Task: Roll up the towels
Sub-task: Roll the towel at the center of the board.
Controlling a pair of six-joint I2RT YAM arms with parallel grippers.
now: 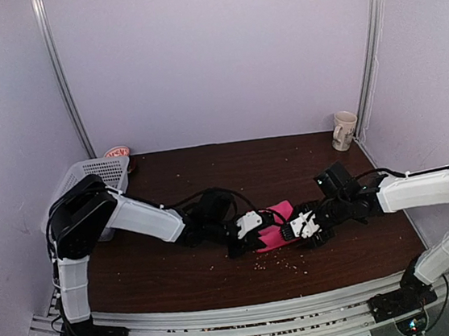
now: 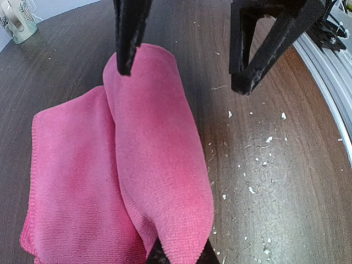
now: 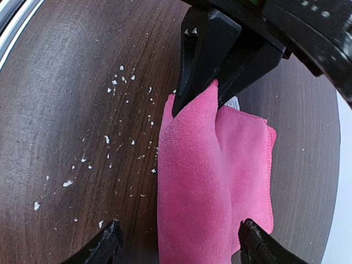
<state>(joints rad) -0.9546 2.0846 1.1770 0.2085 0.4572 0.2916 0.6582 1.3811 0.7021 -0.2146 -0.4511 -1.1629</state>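
The pink towel (image 1: 277,220) lies mid-table with one long edge folded over itself into a raised flap (image 2: 159,165). My left gripper (image 2: 179,256) is shut on the flap's near end; in the right wrist view (image 3: 206,60) it pinches the far tip of the towel (image 3: 192,187). My right gripper (image 3: 181,248) is open, its fingers (image 3: 107,247) straddling the other end of the flap without touching it. From above, the left gripper (image 1: 257,237) and right gripper (image 1: 290,229) face each other across the towel. The orange towel is out of view.
A white lattice basket (image 1: 99,174) stands at the back left with a red-and-white cup (image 1: 117,152) behind it. A cream mug (image 1: 343,130) stands at the back right. White crumbs (image 1: 288,264) are scattered on the dark wooden table near the front edge.
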